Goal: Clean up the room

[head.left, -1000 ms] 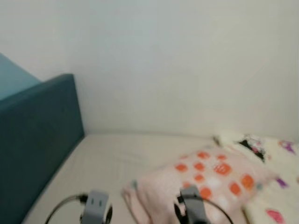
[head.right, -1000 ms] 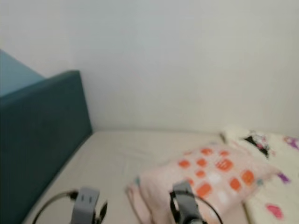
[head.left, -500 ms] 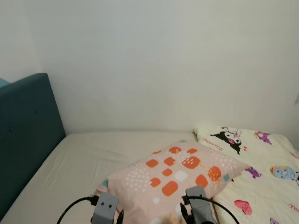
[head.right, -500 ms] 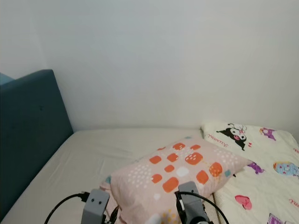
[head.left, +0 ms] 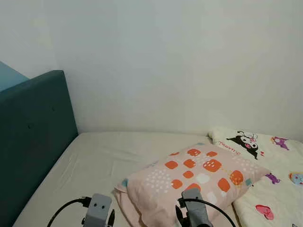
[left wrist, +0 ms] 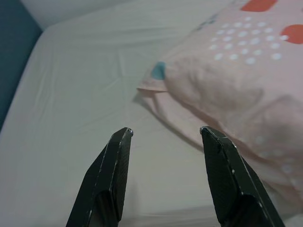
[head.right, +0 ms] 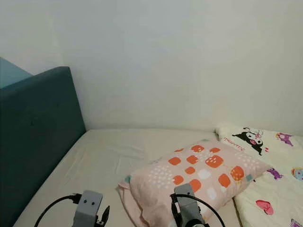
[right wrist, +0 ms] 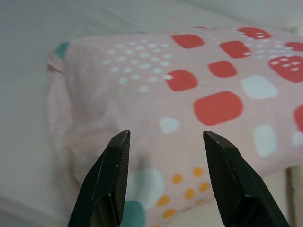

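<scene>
A pink pillow (head.left: 191,182) with orange squares lies on the bed (head.left: 109,156), its far right corner over the edge of a cartoon-print quilt (head.left: 277,175). A teal headboard (head.left: 33,137) stands along the bed's left side, with a white wall (head.left: 180,61) behind. The left pincer (left wrist: 165,134) hangs spread over the bare sheet just beside the pillow's corner. The right pincer (right wrist: 165,135) is spread too, right in front of the pillow's near side, not touching it.

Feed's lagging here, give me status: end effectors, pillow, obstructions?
Both end effectors open, empty: left over bare sheet, right facing pink pillow. Pillow lies flat, ungrasped. Cartoon blanket beside it; nothing in between.
</scene>
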Tool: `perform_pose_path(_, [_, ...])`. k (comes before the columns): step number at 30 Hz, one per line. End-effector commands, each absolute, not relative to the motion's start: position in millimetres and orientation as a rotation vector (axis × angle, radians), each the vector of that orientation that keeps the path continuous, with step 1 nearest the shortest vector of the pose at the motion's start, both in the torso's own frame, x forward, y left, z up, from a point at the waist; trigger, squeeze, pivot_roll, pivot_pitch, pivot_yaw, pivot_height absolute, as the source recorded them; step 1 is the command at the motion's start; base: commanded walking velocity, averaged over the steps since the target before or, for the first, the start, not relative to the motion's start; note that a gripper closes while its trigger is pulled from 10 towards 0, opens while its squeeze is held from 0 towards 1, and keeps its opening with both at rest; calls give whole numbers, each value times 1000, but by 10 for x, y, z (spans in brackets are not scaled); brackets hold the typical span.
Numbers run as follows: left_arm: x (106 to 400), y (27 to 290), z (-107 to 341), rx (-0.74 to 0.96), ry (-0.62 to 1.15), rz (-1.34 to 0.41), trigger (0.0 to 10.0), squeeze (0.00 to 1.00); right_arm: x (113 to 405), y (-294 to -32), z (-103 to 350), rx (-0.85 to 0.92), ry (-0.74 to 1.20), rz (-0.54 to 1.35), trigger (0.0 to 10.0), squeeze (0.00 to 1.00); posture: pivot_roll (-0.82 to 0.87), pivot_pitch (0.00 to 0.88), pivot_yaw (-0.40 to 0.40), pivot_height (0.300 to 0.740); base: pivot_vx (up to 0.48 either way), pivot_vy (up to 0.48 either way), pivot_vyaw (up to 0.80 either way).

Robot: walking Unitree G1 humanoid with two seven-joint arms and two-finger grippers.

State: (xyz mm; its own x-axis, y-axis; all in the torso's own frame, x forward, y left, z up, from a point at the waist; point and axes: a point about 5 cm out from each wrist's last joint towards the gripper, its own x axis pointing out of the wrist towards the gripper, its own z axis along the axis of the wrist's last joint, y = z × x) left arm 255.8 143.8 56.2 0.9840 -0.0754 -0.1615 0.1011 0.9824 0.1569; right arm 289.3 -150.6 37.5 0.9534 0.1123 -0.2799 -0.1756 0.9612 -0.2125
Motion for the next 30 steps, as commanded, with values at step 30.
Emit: perform_pose_path(30, [2477,1475,433,117,231,-86,10000,0,2909,-1577,415,-146,257,115,10000,0,-68,55,-18,685,0,0,0])
